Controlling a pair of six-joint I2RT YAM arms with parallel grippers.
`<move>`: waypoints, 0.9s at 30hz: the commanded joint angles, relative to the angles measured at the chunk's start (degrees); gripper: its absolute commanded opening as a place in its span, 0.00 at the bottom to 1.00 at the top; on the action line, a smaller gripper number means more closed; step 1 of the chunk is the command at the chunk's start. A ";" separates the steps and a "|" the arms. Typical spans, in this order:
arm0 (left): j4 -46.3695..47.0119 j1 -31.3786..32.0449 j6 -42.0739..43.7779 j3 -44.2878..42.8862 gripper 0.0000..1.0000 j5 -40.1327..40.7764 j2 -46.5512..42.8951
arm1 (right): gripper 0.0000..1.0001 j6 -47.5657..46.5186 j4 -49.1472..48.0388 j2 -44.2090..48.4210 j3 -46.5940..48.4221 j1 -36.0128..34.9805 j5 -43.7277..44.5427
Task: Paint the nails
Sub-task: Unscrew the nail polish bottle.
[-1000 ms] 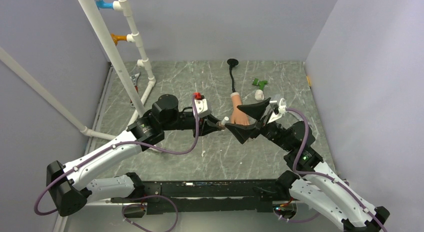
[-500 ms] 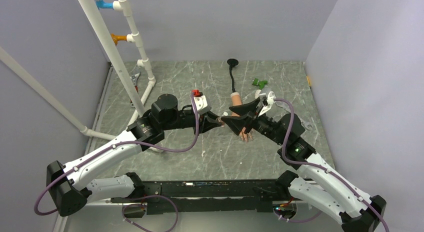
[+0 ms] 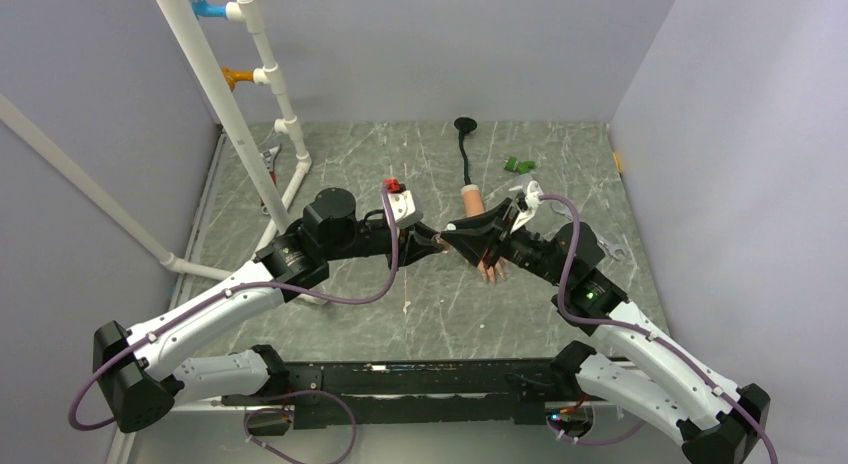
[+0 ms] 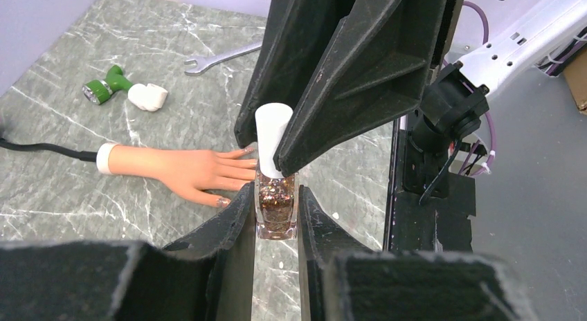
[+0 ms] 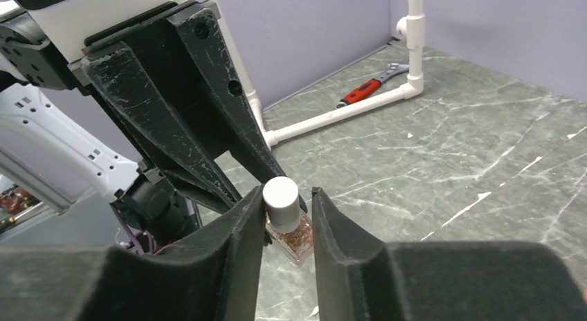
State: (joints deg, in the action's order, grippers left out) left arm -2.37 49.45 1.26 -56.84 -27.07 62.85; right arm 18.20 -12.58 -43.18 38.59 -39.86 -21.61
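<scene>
Mid-worktop [image 3: 440, 319], a bit right of centre: mannequin hand [image 4: 181, 170] lies flat, back up, white cuff [image 4: 105, 158] toward the far edge, fingertips toward the near edge. Its nails [image 4: 223, 202] face up. The ones I can resolve look glittery, the rest are too small to call. Left gripper [image 4: 275, 203] is clamped on the glass body of the glitter polish bottle [image 4: 275, 212], both pads against its sides. Bottle is upright, just off the hand's fingers on the left-edge side. Can't tell if its base touches the surface. Right gripper [image 5: 285, 203] has its fingers narrow, straddling the white cap [image 5: 281, 194]. Right wrist view shows one pad on the cap and a thin gap at the other, so not gripping it. That gripper hangs over the hand and hides most of it from the top camera. Black cable [image 3: 465, 159] runs from the cuff to the far edge. Green-handled tool [image 4: 104, 90] sits far-right of the hand, spanner [image 4: 221, 57] nearer the right edge. PVC pipe frame [image 5: 346, 110] is at the far-left corner, with a red-handled wrench [image 5: 363, 90] beside it.
</scene>
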 commanded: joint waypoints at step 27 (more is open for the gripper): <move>-3.89 -0.23 5.49 -3.03 0.00 -13.00 0.43 | 0.09 -9.28 -4.25 3.34 -3.50 -0.22 -19.07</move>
State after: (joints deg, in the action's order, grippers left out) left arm -7.97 49.15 4.93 -57.04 -36.03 62.85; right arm 10.24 -14.50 -40.75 34.94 -39.46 -34.39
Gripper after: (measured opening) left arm 0.257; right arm 0.196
